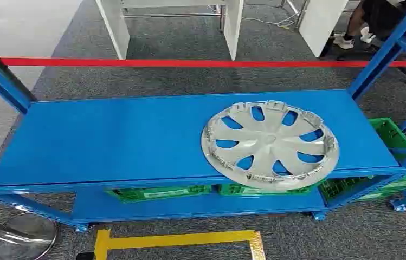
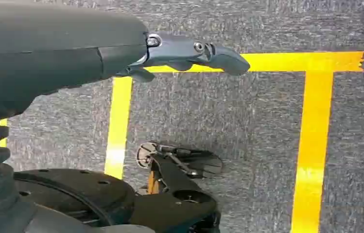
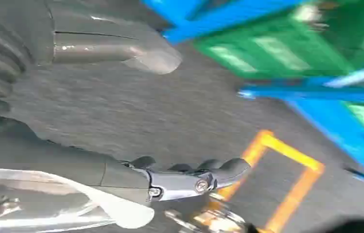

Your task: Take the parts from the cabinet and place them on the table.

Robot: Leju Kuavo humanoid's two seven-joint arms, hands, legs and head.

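Observation:
A silver wheel cover (image 1: 270,144) lies flat on the right half of the blue cabinet's top shelf (image 1: 108,135), its near rim over the shelf's front edge. In the left wrist view my left hand (image 2: 121,53) hangs over grey carpet, fingers stretched out and holding nothing. In the right wrist view my right hand (image 3: 136,121) is also empty, thumb and fingers apart, with the cabinet's lower part beyond it. That picture is blurred.
Green crates (image 1: 160,192) sit on the lower shelf (image 1: 200,208), with more (image 1: 390,132) at the right. Yellow floor tape (image 1: 176,239) marks the carpet before the cabinet. A red barrier tape (image 1: 189,63), white furniture (image 1: 173,21) and a person's legs (image 1: 352,32) lie behind.

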